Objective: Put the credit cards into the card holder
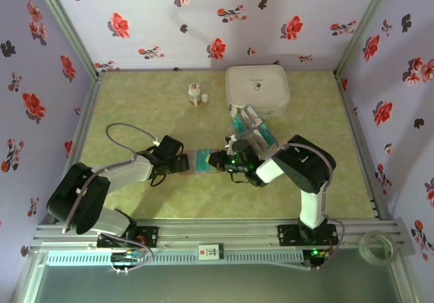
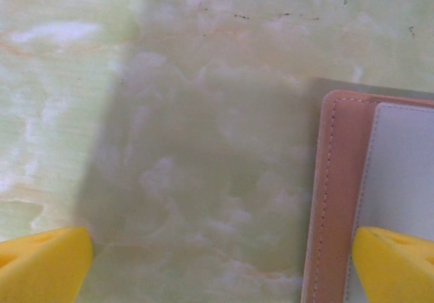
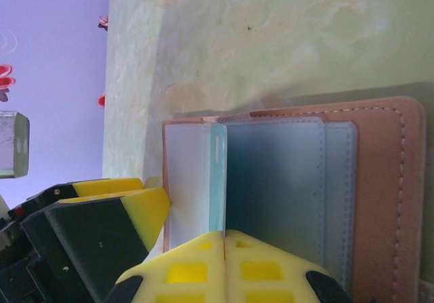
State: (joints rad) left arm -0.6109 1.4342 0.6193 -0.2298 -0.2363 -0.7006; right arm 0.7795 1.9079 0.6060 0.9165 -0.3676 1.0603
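Card holder (image 1: 201, 160) open on green marbled table (image 1: 135, 106), lilac floral walls (image 1: 203, 18)

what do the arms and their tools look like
The left arm and right arm have black joints, silver-grey links and loose grey cables. The left tool and right tool are black with bright yellow fingers. Small green lights glow near the right tool.

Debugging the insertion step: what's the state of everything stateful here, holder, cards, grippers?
Tan leather folding card holder: open, flat on the table.
Teal-and-white credit card: on edge over the holder, gripped.
Right gripper: shut on that card.
Left gripper: open, one finger over the holder's edge.
Remaining teal and white cards: in a clear plastic stand, outside holder.
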